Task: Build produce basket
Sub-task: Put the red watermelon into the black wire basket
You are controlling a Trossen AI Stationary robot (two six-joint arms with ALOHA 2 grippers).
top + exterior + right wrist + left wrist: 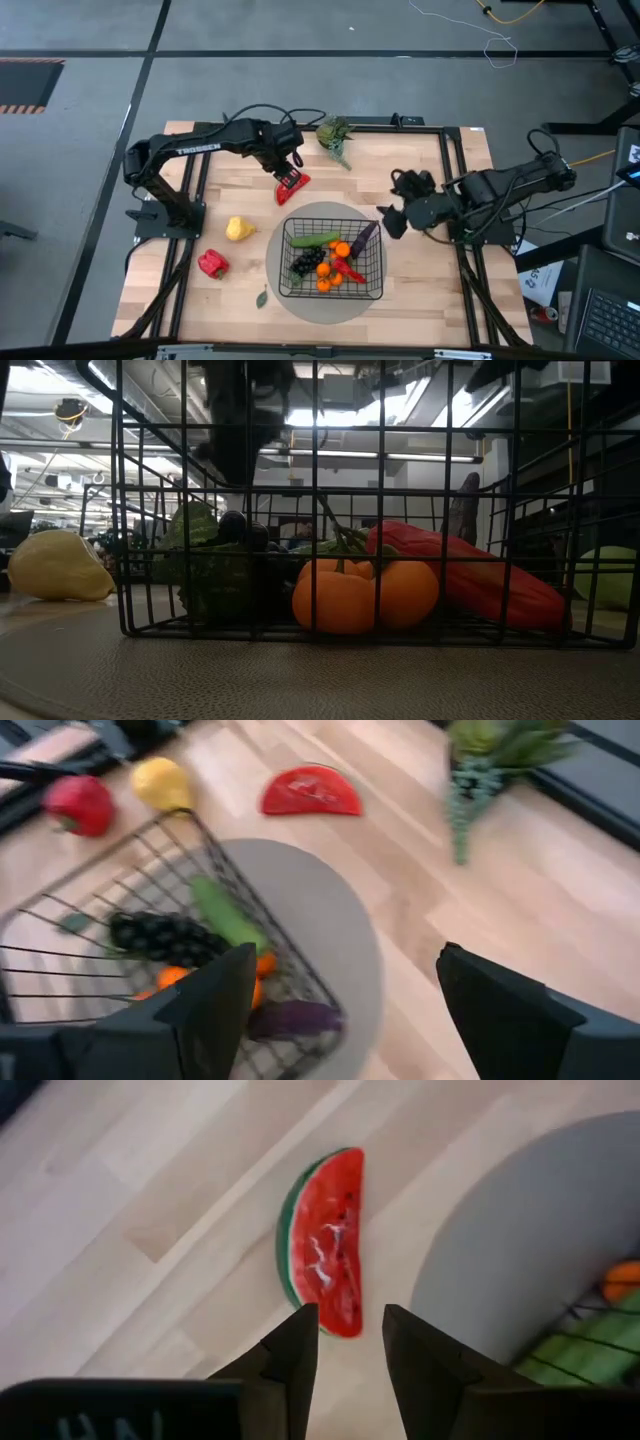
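A watermelon slice [325, 1245] lies flat on the wooden table, just beyond the grey round mat's far left rim [300, 215]. My left gripper [350, 1340] hangs above the slice's near tip, pointing steeply down. It is open by a narrow gap with nothing between its fingers. The black wire basket [372, 285] stands on the mat and holds a cucumber [315, 240], oranges [365, 595], grapes [305, 264], an eggplant [365, 236] and a red chili [490, 585]. My right gripper [388, 222] hovers wide open by the basket's far right corner.
A yellow fruit [238, 229] and a red pepper [211, 263] lie on the table left of the mat. A green spiky plant [335, 138] lies near the far edge. A small leaf [262, 297] lies by the basket's near left corner. Black rails [455, 190] border the table.
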